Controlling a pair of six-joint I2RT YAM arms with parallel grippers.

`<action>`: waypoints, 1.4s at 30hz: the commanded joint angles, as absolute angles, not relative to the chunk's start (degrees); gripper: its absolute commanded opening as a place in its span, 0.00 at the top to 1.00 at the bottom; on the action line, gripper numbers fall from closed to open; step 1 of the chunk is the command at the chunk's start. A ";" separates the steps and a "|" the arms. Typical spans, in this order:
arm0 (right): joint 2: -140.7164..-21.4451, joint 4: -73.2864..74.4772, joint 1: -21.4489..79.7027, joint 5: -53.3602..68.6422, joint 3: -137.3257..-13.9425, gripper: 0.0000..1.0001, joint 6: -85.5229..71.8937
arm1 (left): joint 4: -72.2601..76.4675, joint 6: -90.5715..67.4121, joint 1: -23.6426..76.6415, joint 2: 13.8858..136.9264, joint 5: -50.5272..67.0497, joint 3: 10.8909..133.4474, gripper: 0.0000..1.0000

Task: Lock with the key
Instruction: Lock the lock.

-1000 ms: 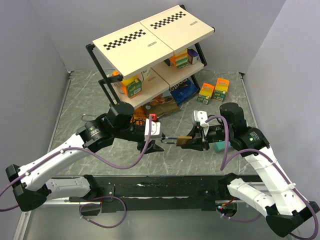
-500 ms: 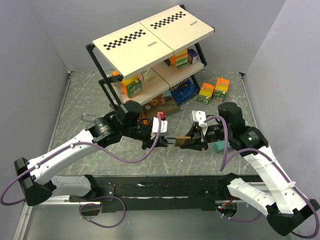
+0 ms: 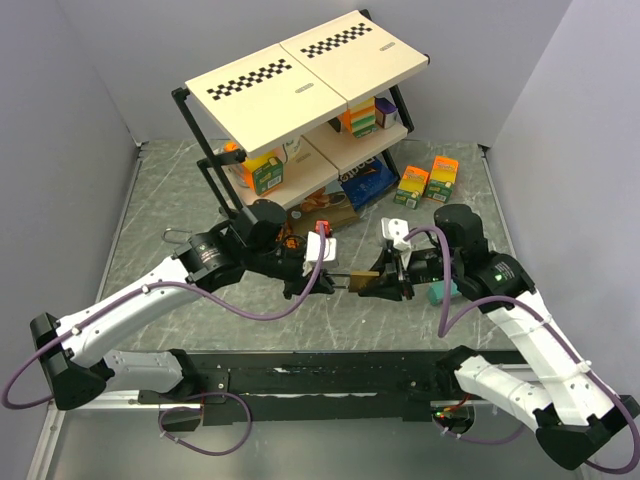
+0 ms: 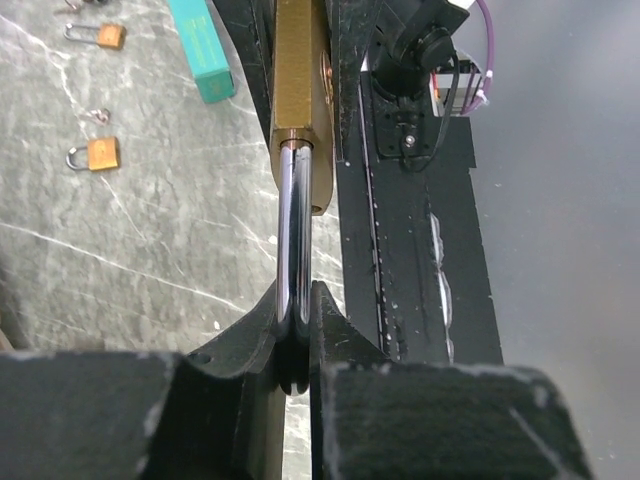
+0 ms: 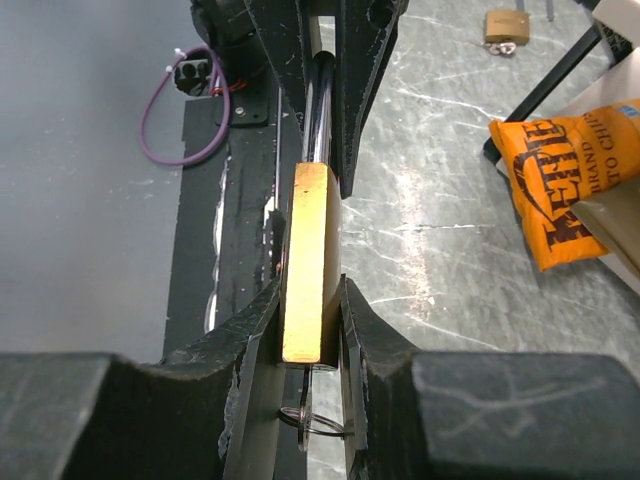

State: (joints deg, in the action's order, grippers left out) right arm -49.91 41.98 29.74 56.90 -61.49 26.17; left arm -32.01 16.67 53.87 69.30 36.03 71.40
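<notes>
A brass padlock (image 3: 365, 283) is held in the air between my two grippers, just in front of the shelf. My right gripper (image 5: 312, 305) is shut on its brass body (image 5: 311, 250). A key on a wire ring (image 5: 318, 420) hangs from the body's underside, between the right fingers. My left gripper (image 4: 295, 312) is shut on the chrome shackle (image 4: 293, 235), which runs straight out to the brass body (image 4: 298, 90). In the top view the left gripper (image 3: 328, 280) and right gripper (image 3: 392, 282) face each other along the lock.
A black shelf rack (image 3: 300, 85) with boxed goods stands behind. An orange chips bag (image 5: 570, 180) lies at its foot. Three small padlocks (image 4: 95, 154) and a teal box (image 4: 203, 50) lie on the marble table. Two juice cartons (image 3: 426, 180) stand at the back right.
My left gripper's jaws have come together on the shackle. The right gripper has kept its hold on the body, nearly still.
</notes>
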 commanded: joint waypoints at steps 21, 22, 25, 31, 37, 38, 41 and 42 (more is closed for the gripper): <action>-52.82 22.85 36.91 62.32 -58.27 1.00 21.88 | -5.81 9.58 58.18 73.39 44.82 75.32 0.99; -53.00 22.94 37.00 62.05 -58.18 1.00 22.41 | -5.54 9.06 58.18 73.30 44.82 75.24 0.99; -53.61 20.93 37.18 63.19 -57.83 1.00 20.84 | -4.75 8.70 58.36 73.83 44.65 75.76 0.99; -54.93 18.90 40.07 63.54 -57.92 1.00 19.43 | -1.23 8.26 58.97 75.23 43.33 76.81 0.99; -56.77 16.88 41.92 63.98 -57.92 1.00 17.23 | 1.32 8.26 59.68 75.85 43.15 76.82 0.99; -57.04 16.61 42.45 64.07 -57.92 1.00 16.97 | 1.49 8.35 59.76 75.85 43.07 76.82 0.99; -57.48 16.17 43.06 64.16 -57.57 1.00 16.35 | 2.46 8.44 59.85 75.50 42.10 76.55 0.99; -57.48 16.61 43.07 64.25 -57.22 1.00 16.26 | 2.55 8.44 59.94 75.24 41.93 76.55 0.99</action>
State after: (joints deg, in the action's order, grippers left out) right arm -54.06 32.62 37.32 56.03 -57.67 16.27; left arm -36.40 9.89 56.90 74.70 37.58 72.20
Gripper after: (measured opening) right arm 0.301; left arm 0.132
